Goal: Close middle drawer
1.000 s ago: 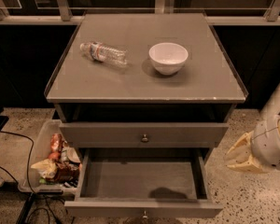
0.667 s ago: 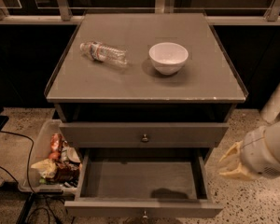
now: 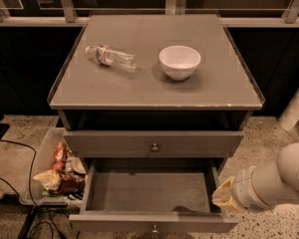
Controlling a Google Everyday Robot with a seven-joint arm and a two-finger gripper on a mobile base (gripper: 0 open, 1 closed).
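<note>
The middle drawer is a grey-brown shallow wide box. It is pulled far out of the cabinet and is empty inside. Its front panel runs along the bottom edge of the camera view, with a small round knob at its centre. My gripper is the yellowish end of the white arm at the lower right. It is at the drawer's right side wall, close behind the right end of the front panel.
Above it, the top drawer with its knob is nearly shut. On the cabinet top lie a plastic bottle and a white bowl. A bin of snack packets and cables are on the floor at the left.
The arm and gripper have moved left and down, from beside the cabinet to the open drawer's right side wall. The drawer has not moved.
</note>
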